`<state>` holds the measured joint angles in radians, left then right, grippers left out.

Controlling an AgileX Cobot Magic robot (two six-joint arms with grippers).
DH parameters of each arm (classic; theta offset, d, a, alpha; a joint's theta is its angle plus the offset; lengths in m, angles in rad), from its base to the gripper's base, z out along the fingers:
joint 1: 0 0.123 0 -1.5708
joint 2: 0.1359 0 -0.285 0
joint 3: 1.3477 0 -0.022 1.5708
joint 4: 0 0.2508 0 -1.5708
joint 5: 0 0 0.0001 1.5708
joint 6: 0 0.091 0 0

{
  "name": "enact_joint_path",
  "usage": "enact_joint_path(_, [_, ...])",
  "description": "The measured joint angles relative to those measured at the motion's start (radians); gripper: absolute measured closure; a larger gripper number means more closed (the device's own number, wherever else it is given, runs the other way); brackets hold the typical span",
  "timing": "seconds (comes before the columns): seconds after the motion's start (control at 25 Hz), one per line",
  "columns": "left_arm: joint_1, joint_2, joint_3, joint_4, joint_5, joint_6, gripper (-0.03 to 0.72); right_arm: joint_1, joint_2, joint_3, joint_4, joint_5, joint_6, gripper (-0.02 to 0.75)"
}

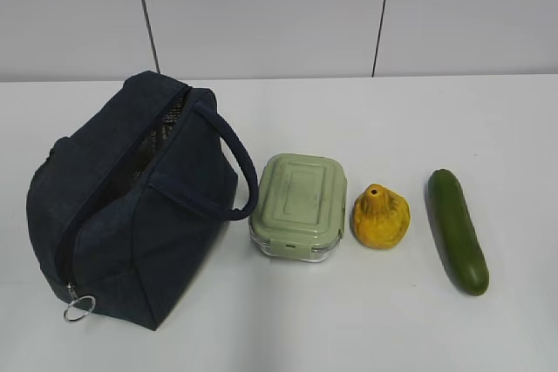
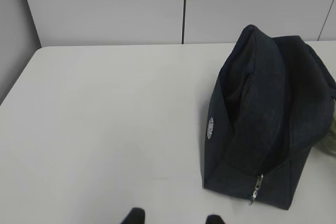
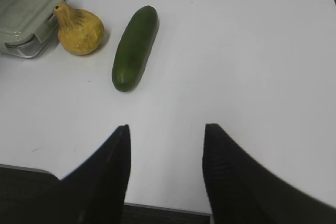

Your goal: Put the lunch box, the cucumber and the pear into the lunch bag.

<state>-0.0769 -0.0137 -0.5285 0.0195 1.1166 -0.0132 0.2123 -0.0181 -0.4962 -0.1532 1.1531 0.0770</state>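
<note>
The navy lunch bag (image 1: pixel 131 206) stands at the left of the white table, its zipper partly open along the top, ring pull (image 1: pixel 78 308) at the front. It also shows in the left wrist view (image 2: pixel 262 119). The sage-lidded lunch box (image 1: pixel 298 205) sits right of the bag, then the yellow pear (image 1: pixel 380 216), then the dark green cucumber (image 1: pixel 456 229). The right wrist view shows the lunch box (image 3: pixel 26 17), the pear (image 3: pixel 80 29) and the cucumber (image 3: pixel 135 47) ahead to the left. My left gripper (image 2: pixel 173 217) is open over bare table left of the bag. My right gripper (image 3: pixel 167 129) is open and empty near the table's front edge. Neither gripper shows in the exterior view.
The bag's thick looped handle (image 1: pixel 228 156) arches toward the lunch box. A grey panelled wall (image 1: pixel 279 15) stands behind the table. The table's front edge (image 3: pixel 168 206) lies just under the right gripper.
</note>
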Motion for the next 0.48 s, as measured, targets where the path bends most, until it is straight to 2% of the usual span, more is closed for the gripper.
enact_joint_path(0.48, [0.000, 0.000, 0.000, -0.005, 0.000, 0.000, 0.467, 0.000, 0.000, 0.000, 0.000, 0.000, 0.000, 0.383])
